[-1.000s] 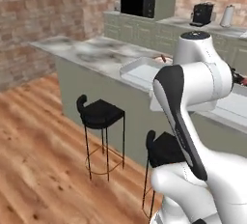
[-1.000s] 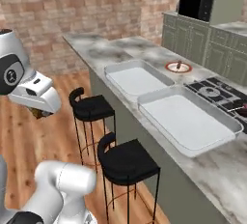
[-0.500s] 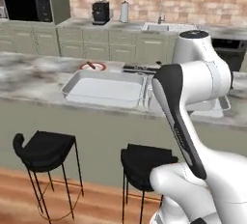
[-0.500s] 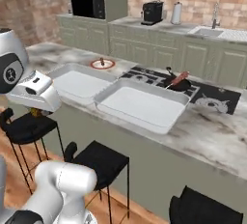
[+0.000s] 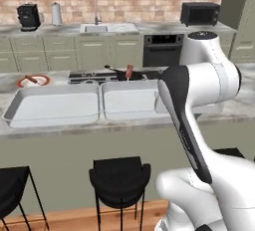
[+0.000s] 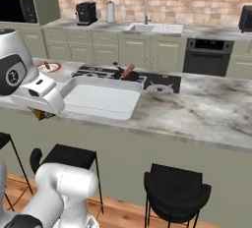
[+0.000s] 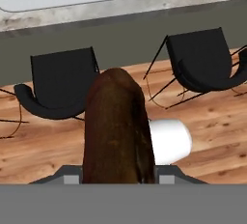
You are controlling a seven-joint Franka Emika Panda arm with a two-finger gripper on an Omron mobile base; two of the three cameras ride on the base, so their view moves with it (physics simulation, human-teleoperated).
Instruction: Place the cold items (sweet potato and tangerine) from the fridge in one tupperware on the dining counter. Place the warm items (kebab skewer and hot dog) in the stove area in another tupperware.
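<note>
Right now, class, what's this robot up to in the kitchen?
The robot arm is carrying the sweet potato, a dark brown lump clamped in its jaws, in front of the dining counter. In the hand view it hangs above the wooden floor and black stools. Two tupperwares sit side by side on the counter, both empty. A reddish item lies on the stove behind them.

Dining counter (image 5: pixel 124 125): grey-white marbled slab, ahead of gripper.
Tupperwares: left tray (image 5: pixel 52 104) and right tray (image 5: pixel 130 99) side by side on slab, touching.
Plate (image 5: pixel 33 80): orange-rimmed, beyond left tray.
Stove (image 6: pixel 130 76): black cooktop behind trays.
</note>
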